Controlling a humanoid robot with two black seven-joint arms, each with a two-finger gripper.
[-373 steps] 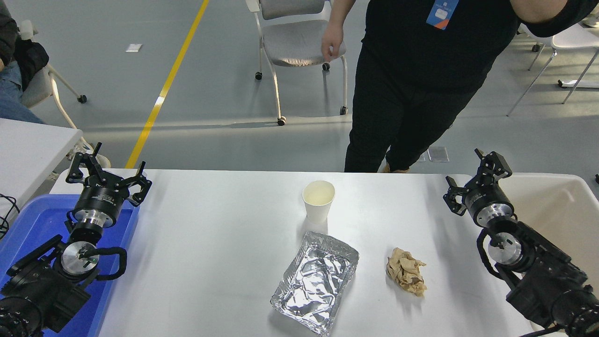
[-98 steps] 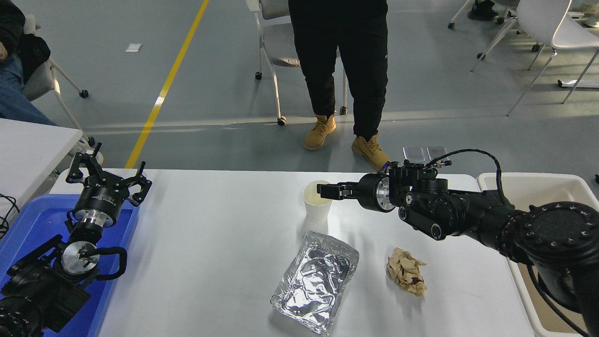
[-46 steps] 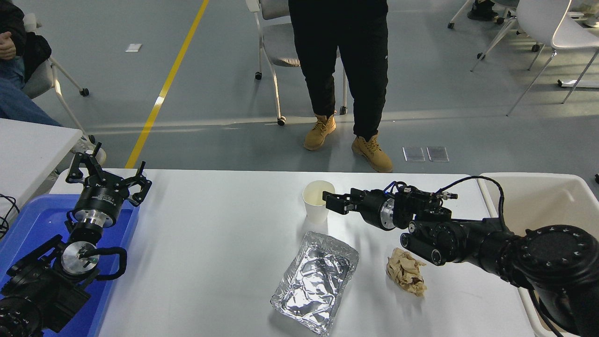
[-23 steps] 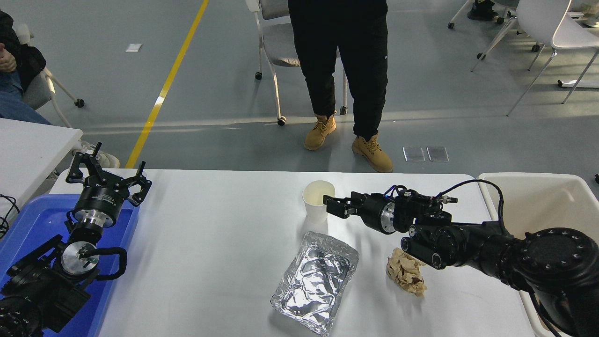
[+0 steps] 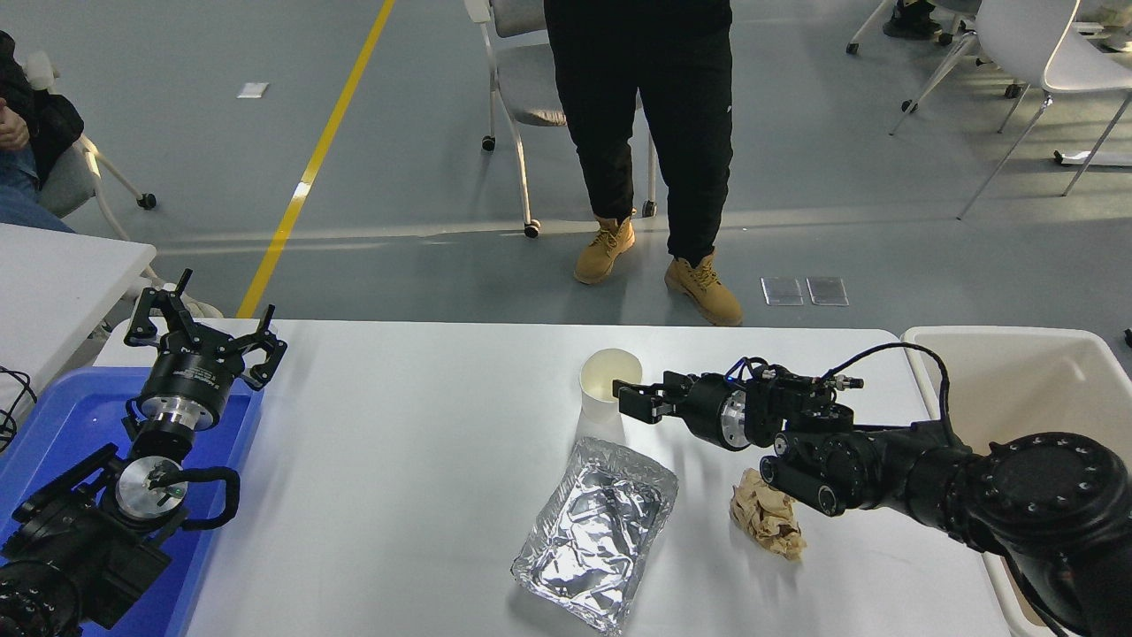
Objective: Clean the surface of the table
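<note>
The white table surface holds a white paper cup, a crumpled foil tray and a wad of brown paper. My right gripper reaches in from the right, lying low and level. Its fingers are open by the cup's right wall at the rim. The cup stands upright on the table. My left gripper is parked open at the lower left, empty.
A blue plastic tray lies under the left arm. A beige bin stands at the table's right end. A person stands at the far side, in front of a chair. A smaller white table is at the left edge.
My right gripper swung in from the right and came down to the cup's rim. The cup has shifted slightly to the right. The person stepped back and to the left.
</note>
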